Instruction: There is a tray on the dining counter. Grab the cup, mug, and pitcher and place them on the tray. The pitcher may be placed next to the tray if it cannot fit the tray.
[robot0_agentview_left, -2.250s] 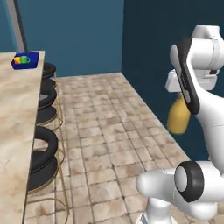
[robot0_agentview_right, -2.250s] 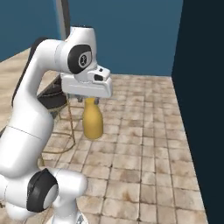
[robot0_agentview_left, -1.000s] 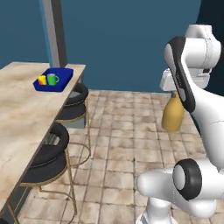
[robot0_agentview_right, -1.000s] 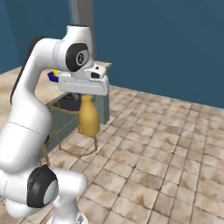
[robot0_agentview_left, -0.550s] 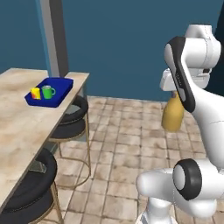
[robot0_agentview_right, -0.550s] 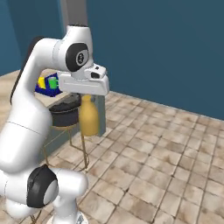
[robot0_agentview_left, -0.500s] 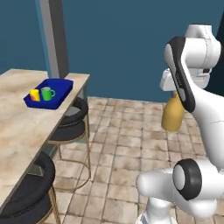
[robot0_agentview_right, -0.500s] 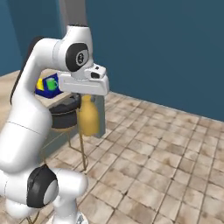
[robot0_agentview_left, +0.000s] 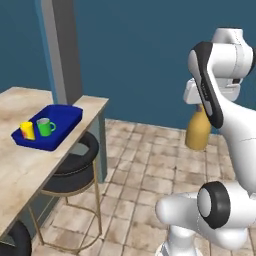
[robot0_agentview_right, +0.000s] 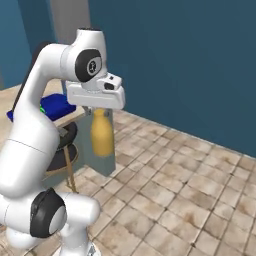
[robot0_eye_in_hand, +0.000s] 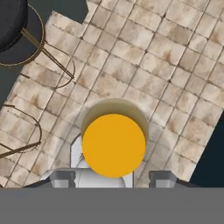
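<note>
Claw (robot0_agentview_right: 101, 111) clamped on neck of amber pitcher (robot0_agentview_right: 102, 134), hanging upright in mid-air over tiled floor (robot0_agentview_right: 190, 200), well apart from beige surface (robot0_agentview_left: 30, 165). Blue tray (robot0_agentview_left: 65, 117) near far end of surface, holding yellow cup (robot0_agentview_left: 28, 130) and green mug (robot0_agentview_left: 44, 127) side by side. 1 black stool (robot0_agentview_left: 75, 167) tucked beneath surface edge by tray.

Dark blue walls, a grey pillar (robot0_agentview_left: 62, 50), beige tiled floor (robot0_agentview_right: 185, 190) and black stools (robot0_agentview_left: 75, 162).
</note>
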